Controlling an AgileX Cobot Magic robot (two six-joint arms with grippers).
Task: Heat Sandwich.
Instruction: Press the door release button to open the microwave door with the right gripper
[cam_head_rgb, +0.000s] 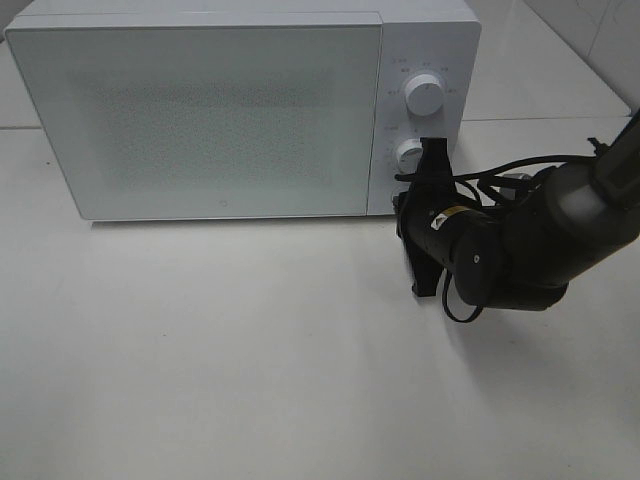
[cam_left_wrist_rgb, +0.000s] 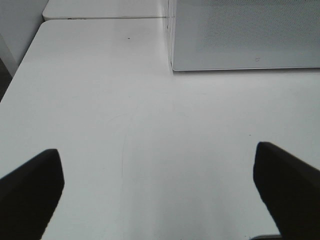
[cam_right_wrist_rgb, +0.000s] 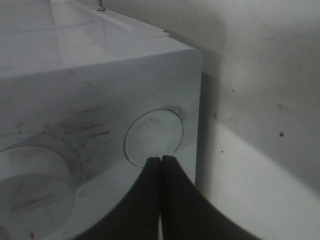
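R claw (cam_right_wrist_rgb: 160, 162) clenched at round btn (cam_right_wrist_rgb: 154, 137) on white microwave (cam_head_rgb: 200, 120); L claw (cam_left_wrist_rgb: 156, 152) released over table (cam_left_wrist_rgb: 125, 100)

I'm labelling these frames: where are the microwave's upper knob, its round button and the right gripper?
upper knob (cam_head_rgb: 425, 97), exterior high view, middle of its face.
round button (cam_right_wrist_rgb: 154, 131), right wrist view, its flat face.
right gripper (cam_right_wrist_rgb: 161, 160), right wrist view, between its shut fingertips.

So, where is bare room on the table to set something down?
The table in front of the microwave door is bare, up to the right arm. It is crowded at the control panel, where the right end effector points.
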